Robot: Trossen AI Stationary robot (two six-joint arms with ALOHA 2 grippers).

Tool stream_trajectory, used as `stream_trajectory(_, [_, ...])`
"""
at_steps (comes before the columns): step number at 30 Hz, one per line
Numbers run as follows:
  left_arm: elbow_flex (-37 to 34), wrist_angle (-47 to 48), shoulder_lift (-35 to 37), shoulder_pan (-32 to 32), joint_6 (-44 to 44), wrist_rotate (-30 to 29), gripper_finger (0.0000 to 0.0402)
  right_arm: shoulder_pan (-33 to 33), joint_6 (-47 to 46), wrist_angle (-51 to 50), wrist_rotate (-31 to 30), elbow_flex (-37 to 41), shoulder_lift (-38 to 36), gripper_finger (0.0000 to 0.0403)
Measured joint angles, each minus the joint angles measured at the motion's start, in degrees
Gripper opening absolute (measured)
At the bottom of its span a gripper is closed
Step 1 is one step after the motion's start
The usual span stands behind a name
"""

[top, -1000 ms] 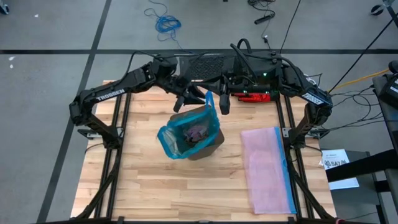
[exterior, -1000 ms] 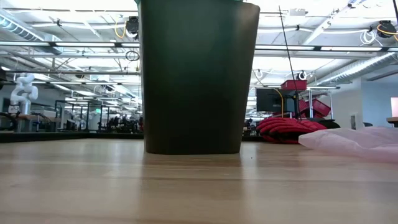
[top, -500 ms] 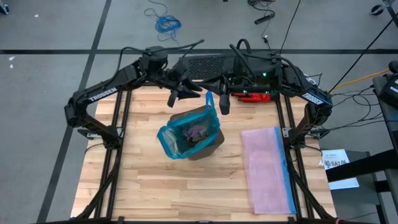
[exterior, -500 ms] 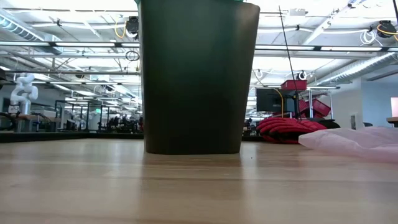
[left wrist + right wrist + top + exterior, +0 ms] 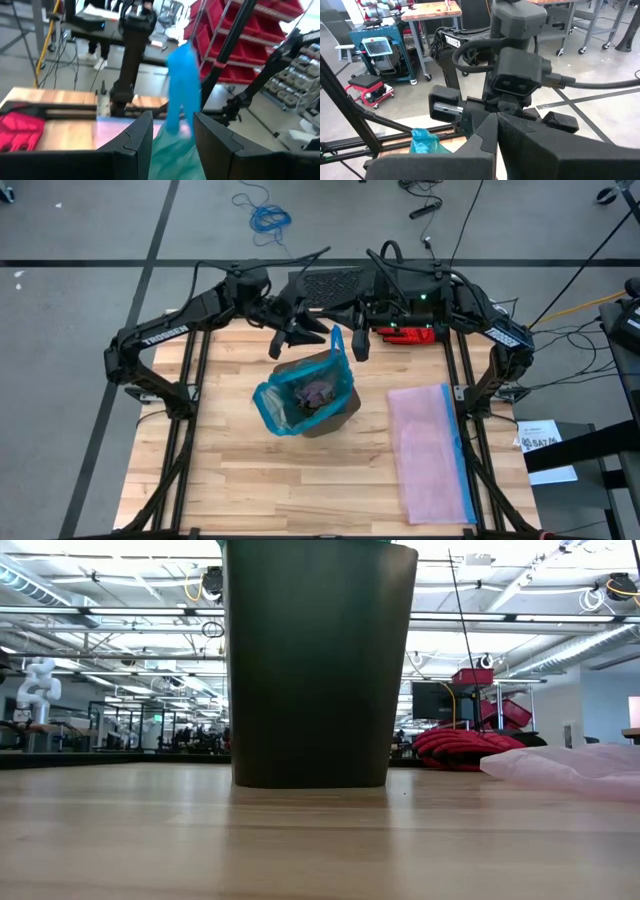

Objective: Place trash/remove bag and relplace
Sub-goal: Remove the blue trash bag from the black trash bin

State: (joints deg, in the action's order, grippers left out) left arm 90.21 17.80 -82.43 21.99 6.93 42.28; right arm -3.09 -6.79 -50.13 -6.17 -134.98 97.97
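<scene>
On the near right part of the wooden table [image 5: 240, 480] a pale pink bag [image 5: 428, 450] with a blue edge lies flat, well apart from both arms. Nearer the middle stands 1 dark bin [image 5: 335, 412]; in the low view it rises as a dark upright wall [image 5: 318, 660]. The teal bag [image 5: 275, 402] lines the bin and folds out over its rim, and inside it lies the trash [image 5: 315, 392], a purple crumple among brown wads. From the far edge of the bag a bright blue drawstring tie [image 5: 337, 345] stands up. Just beyond, the left gripper [image 5: 308, 330] hovers beside that tie with its 2 fingers [image 5: 136, 137] parted, holding nothing; its wrist view shows the tie [image 5: 182, 85] beyond the gap between them, not pinched. On the tie's other side the right gripper [image 5: 360, 346] hangs above the table, its fingers [image 5: 485, 140] pressed fully together and empty. At the far right edge of the table a red glove [image 5: 405, 335] lies beneath the right arm.
</scene>
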Motion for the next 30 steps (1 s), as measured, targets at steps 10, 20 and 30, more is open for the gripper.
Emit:
stream_trajectory(10, [0.0,-3.56,0.0,-1.0,1.82,-1.4,0.0135,0.02,-0.22,0.02,0.13,0.0,0.04,0.0])
stream_trajectory(20, [-0.02,-10.75,-2.52,-1.14,9.46,-2.97,0.0135,-0.26,-2.05,0.07,0.22,0.03,0.74,0.0001])
stream_trajectory(30, [-0.04,-13.71,-3.96,-2.56,12.27,-0.72,0.0136,-0.17,-2.19,0.04,0.52,0.02,0.74,0.0055])
